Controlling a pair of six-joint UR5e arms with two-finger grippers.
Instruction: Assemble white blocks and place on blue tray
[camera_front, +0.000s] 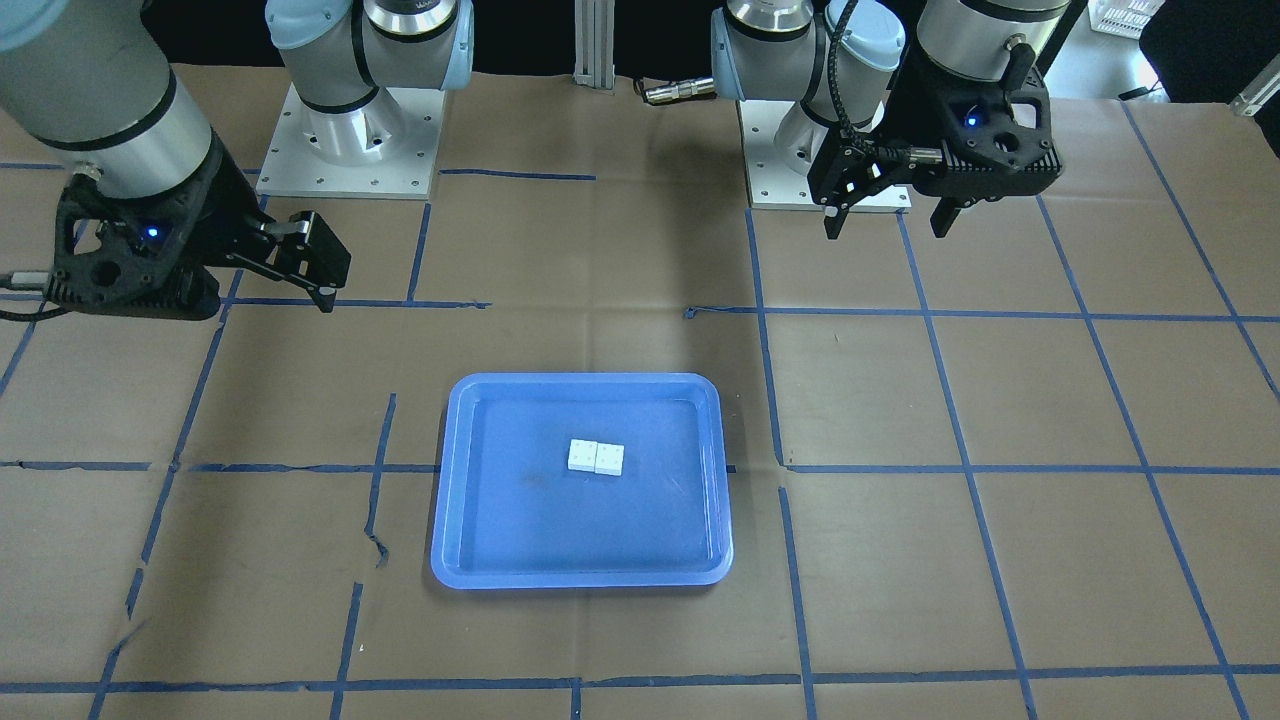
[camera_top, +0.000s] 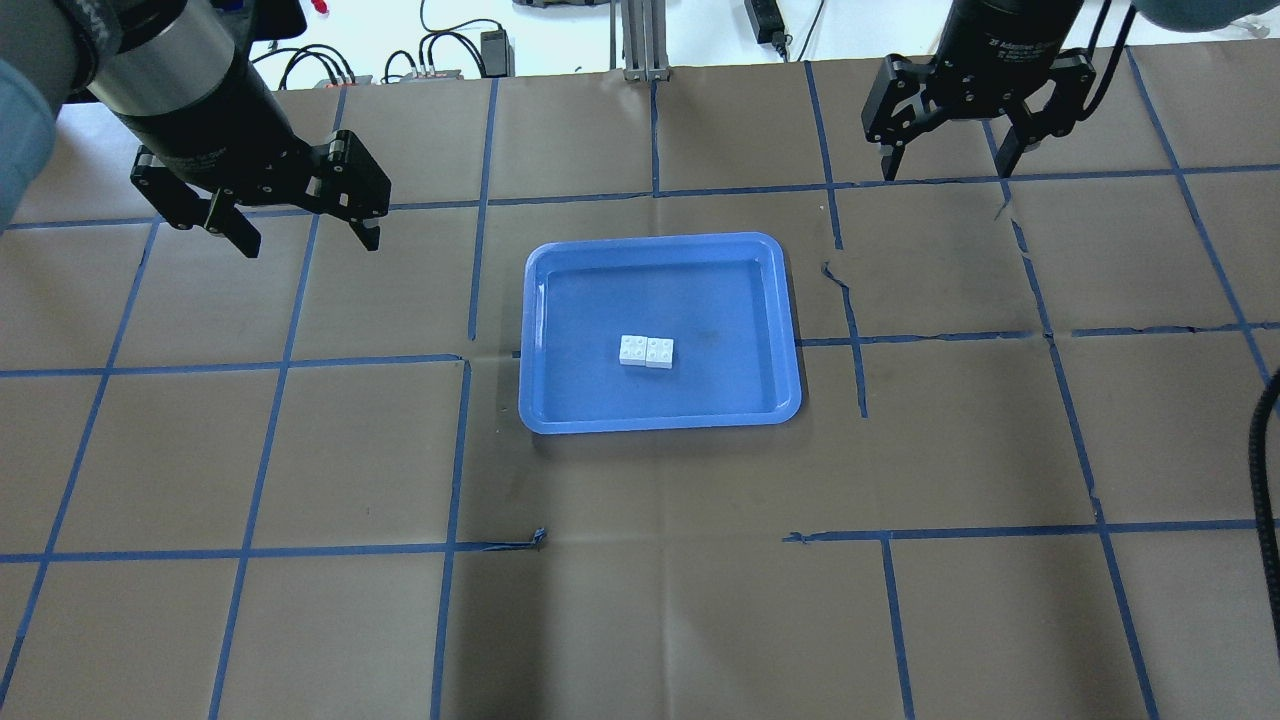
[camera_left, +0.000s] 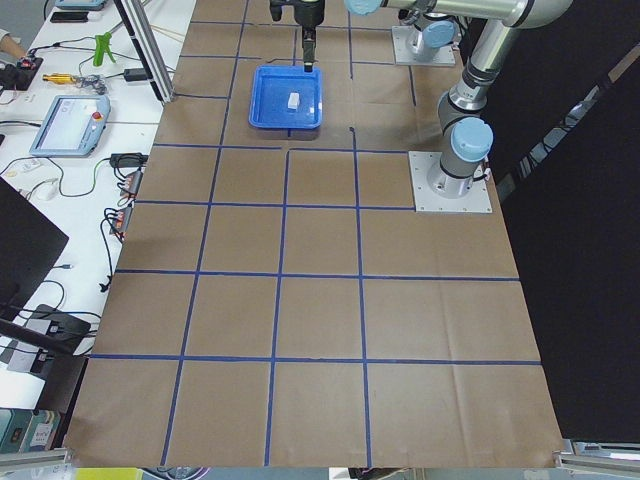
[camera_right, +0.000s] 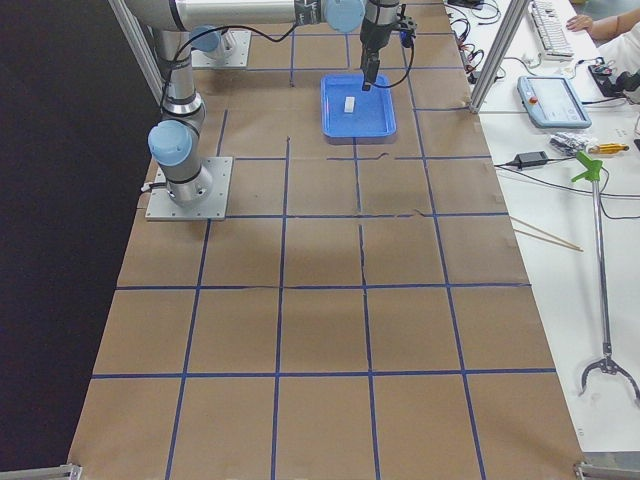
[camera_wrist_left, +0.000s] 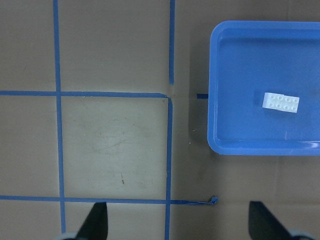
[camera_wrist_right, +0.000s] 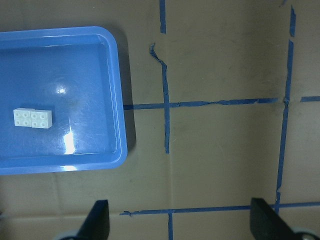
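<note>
Now white blocks (camera_top: 646, 351) touching side-by-side in blue tray (camera_top: 700, 290); both jaws wide, empty.

"2F Adaptive" on right claw (camera_top: 947, 170), rest illegible

The left wrist camera loses the right side of the blue tray (camera_wrist_left: 240, 65) past the picture's edge. Of the left gripper (camera_wrist_left: 181, 224) it shows only two dark fingertips (camera_wrist_left: 97, 224) at the bottom edge. The right wrist camera cuts the tray off on its left, and the right gripper (camera_wrist_right: 180, 222) likewise shows only its tips. In both side views the white blocks (camera_left: 293, 100) are a pale speck, with studs and seam too small to read. Overhead, both arms are cropped by the top edge. Whether the blocks are locked together or merely touching cannot be told.
</note>
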